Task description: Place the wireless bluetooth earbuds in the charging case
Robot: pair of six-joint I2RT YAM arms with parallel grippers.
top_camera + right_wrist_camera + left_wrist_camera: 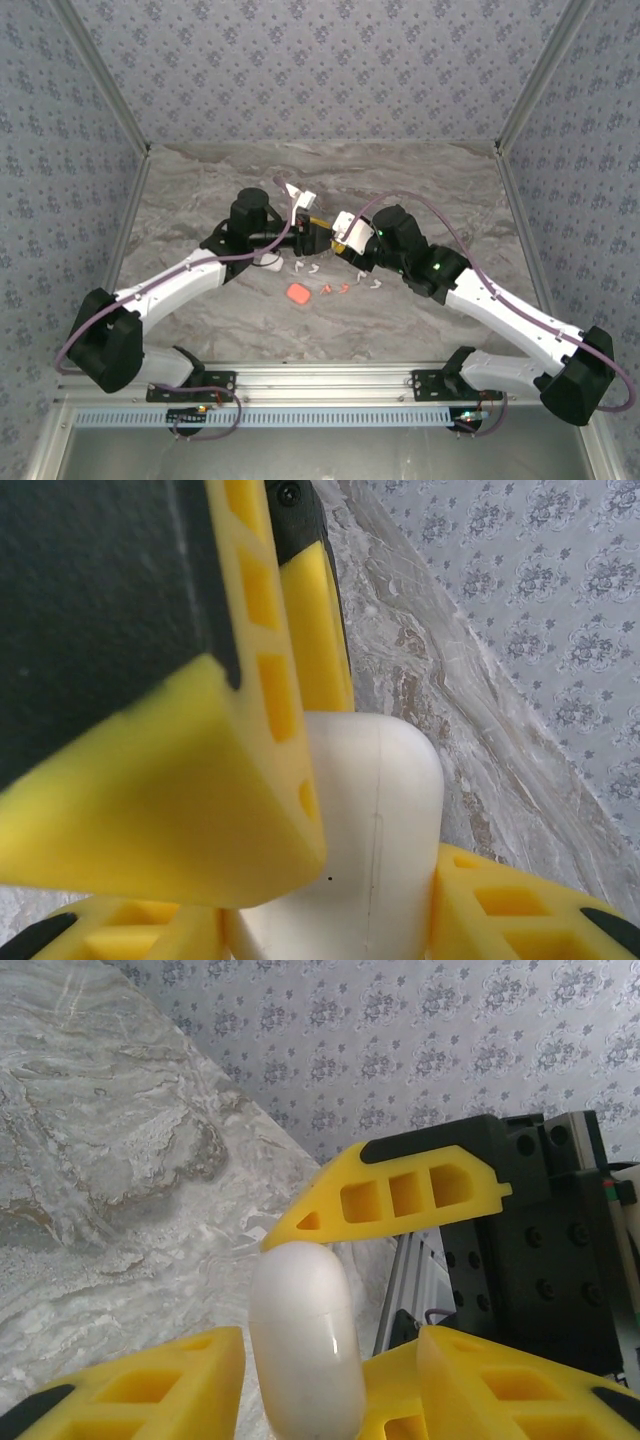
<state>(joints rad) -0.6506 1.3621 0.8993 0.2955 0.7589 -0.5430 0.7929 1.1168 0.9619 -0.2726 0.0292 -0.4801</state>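
Charging case [305, 1340] sits clamped by right gripper only, left gripper [325, 1380] still closing around it; earbuds [328, 290] lie scattered nearby.

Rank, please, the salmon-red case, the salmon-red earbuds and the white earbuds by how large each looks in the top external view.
1. The salmon-red case, clearly the largest.
2. The salmon-red earbuds and the white earbuds: each looks tiny and about alike, too small to rank against each other.
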